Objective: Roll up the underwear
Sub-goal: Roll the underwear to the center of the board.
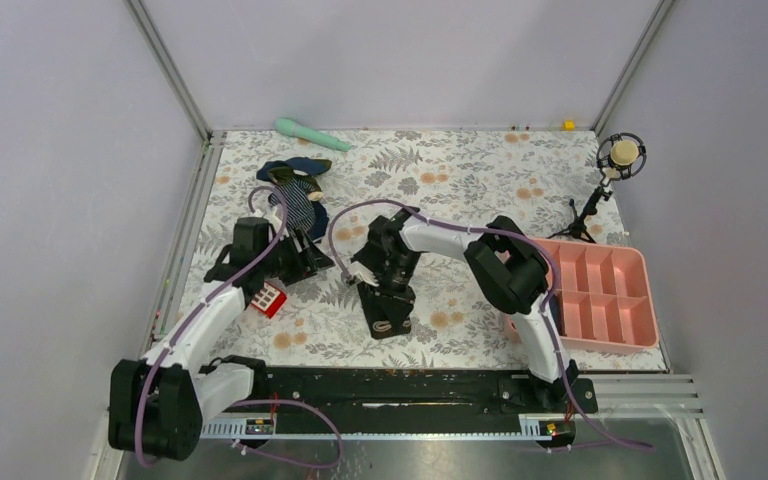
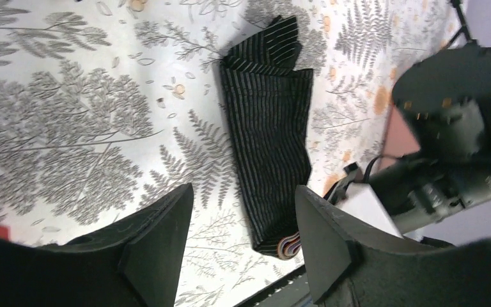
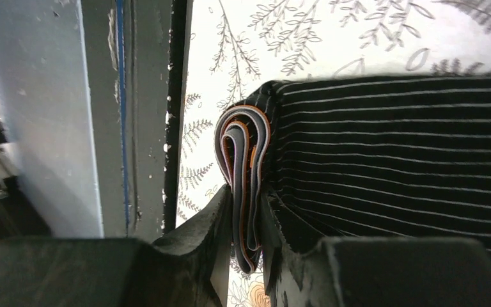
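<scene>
The underwear [image 2: 268, 128] is black fabric with thin pale stripes, folded into a long narrow strip flat on the leaf-print table. Its waistband end [image 3: 246, 147] shows folded orange and grey layers and lies near the table's front rail. My right gripper [image 3: 246, 198] is shut on that waistband end, which is pinched upright between the jaws. In the top view the right gripper [image 1: 378, 290] covers much of the strip [image 1: 390, 318]. My left gripper [image 2: 243, 188] is open and empty, hovering left of the strip; it also shows in the top view [image 1: 315, 262].
A red keypad [image 1: 270, 298] lies by the left arm. A navy striped garment [image 1: 295, 190] and a teal object [image 1: 310, 133] lie at the back left. A pink compartment tray [image 1: 600, 290] stands on the right, with a small microphone stand [image 1: 615, 160] behind it.
</scene>
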You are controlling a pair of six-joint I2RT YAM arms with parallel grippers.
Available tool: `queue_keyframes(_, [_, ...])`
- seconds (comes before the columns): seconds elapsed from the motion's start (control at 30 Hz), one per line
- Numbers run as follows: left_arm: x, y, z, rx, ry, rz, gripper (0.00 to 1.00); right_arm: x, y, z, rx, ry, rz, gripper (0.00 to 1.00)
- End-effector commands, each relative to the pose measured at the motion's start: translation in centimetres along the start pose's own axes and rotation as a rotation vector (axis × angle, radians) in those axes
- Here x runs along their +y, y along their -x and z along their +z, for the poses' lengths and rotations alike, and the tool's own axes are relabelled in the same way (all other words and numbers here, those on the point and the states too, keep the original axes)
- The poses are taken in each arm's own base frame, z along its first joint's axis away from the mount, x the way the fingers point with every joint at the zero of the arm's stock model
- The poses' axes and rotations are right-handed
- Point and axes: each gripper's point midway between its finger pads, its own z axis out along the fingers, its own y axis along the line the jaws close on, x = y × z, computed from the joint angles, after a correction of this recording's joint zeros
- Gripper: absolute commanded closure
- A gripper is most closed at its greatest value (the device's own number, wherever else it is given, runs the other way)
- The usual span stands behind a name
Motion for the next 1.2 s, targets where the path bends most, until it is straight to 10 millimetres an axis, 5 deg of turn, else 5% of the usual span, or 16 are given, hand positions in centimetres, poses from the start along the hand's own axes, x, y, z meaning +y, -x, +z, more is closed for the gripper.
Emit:
queue_keyframes(0.0, [2.5, -0.7, -1.1, -0.027, 0.128, 0.102, 0.40, 0.8, 0.3, -1.3, -0.020, 0.116, 0.182, 1.00])
queue_keyframes(0.2, [-3.1, -0.1, -2.4, -0.146, -0.047, 0.540, 0.43, -0.9, -0.1, -1.3, -0.029, 0.233, 0.414, 1.00])
queue_keyframes(0.3, [-7.5, -4.5, -2.8, -0.151, -0.305, 0.933, 0.44, -1.8, 0.1, -1.1, -0.027, 0.271, 0.487, 1.00])
queue_keyframes(0.43, [-10.1, -9.9, -2.6, -0.167, -0.524, 1.495, 0.42, -2.6, -0.2, -0.6, -0.051, 0.319, 0.593, 1.00])
queue_keyframes(0.63, [-9.0, -14.7, 0.2, -0.175, -0.612, 1.868, 0.45, -3.5, -0.8, 0.6, -0.053, 0.365, 0.715, 1.00])
queue_keyframes(0.83, [-7.9, -16.1, 2.4, -0.145, -0.589, 1.891, 0.57, -3.2, -1.2, 1.5, -0.072, 0.420, 0.782, 1.00])
queue_keyframes(1.17, [-5.4, -19.1, 3.4, -0.032, -0.625, 2.033, 0.64, -2.7, -1.0, 1.6, -0.093, 0.445, 0.784, 1.00])
